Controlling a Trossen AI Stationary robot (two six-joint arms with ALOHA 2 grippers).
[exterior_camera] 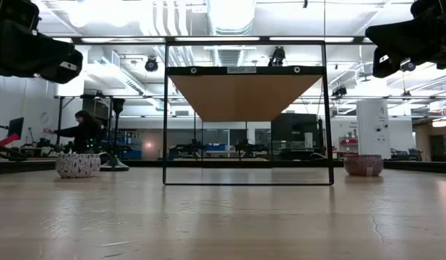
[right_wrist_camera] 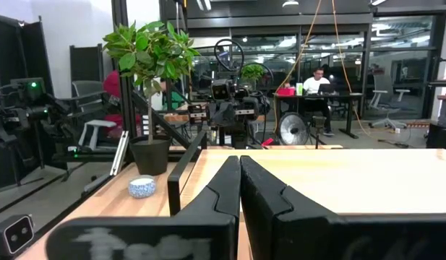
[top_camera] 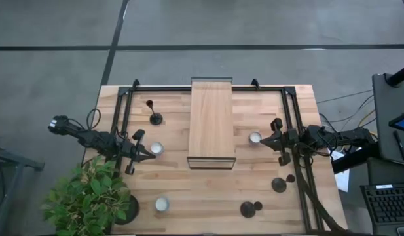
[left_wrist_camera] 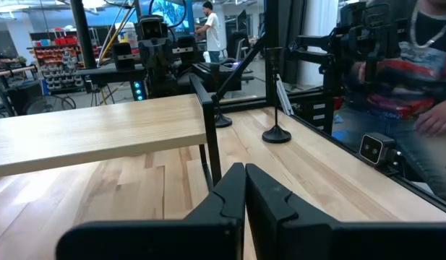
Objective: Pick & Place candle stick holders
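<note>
Three matt black candle stick holders stand on their disc bases on the wooden table. One point(top_camera: 154, 118) is at the far left, beside the raised wooden shelf point(top_camera: 211, 121). Two are at the near right point(top_camera: 279, 184) point(top_camera: 248, 209); both of them also show upright in the left wrist view point(left_wrist_camera: 277, 133). My left gripper point(top_camera: 151, 153) point(left_wrist_camera: 244, 177) is shut and empty, left of the shelf, above a small white cup point(top_camera: 156, 149). My right gripper point(top_camera: 266, 141) point(right_wrist_camera: 239, 170) is shut and empty, right of the shelf, near another white cup point(top_camera: 255, 137).
The shelf stands on a black frame point(exterior_camera: 165, 115) in the table's middle. A third white cup point(top_camera: 162, 204) sits near the front edge. A potted plant point(top_camera: 90, 196) stands at the near left corner. People show in the room beyond the table point(left_wrist_camera: 418, 87).
</note>
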